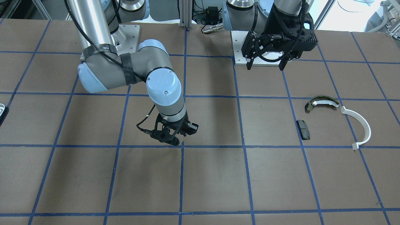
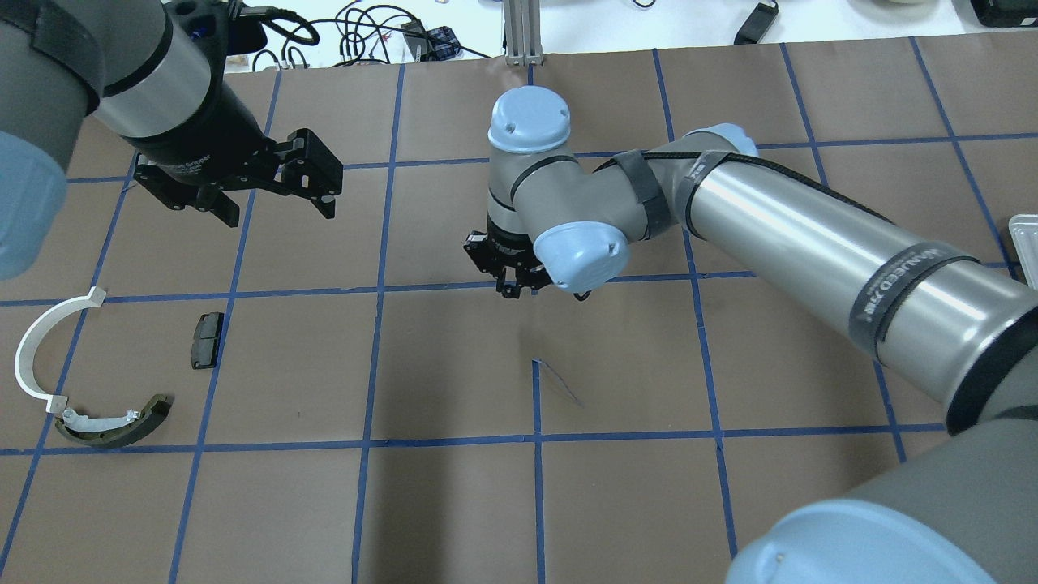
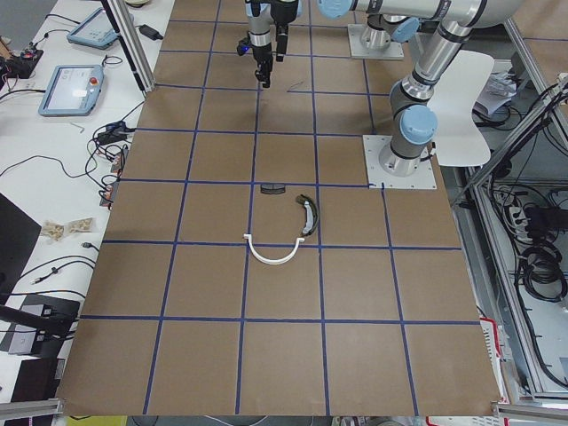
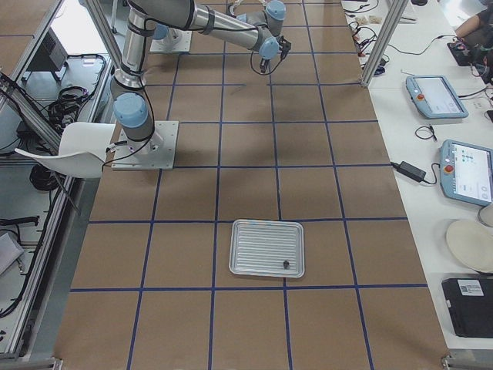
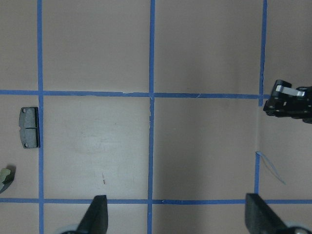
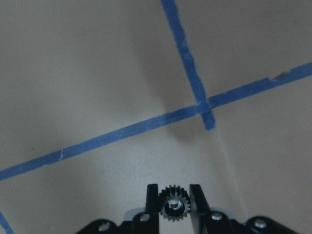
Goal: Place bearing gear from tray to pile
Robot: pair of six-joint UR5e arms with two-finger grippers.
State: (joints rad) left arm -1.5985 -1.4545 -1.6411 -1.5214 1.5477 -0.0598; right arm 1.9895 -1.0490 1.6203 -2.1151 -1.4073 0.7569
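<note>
Right wrist-mounted view: the right gripper (image 6: 171,195) clamps the gear (image 6: 171,205) by its toothed rim, above mid-table. Overhead, the pile (image 2: 207,340) lies well apart toward the robot's left. The left gripper (image 2: 274,209), spread and empty, hangs nearer it. The wrist hides the gear there, and the tray (image 2: 1023,235) is cut off.

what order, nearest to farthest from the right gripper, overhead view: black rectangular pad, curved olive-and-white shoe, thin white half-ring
1. black rectangular pad, left of the right gripper
2. curved olive-and-white shoe, farther left, lower in view
3. thin white half-ring, at the view's left edge
</note>
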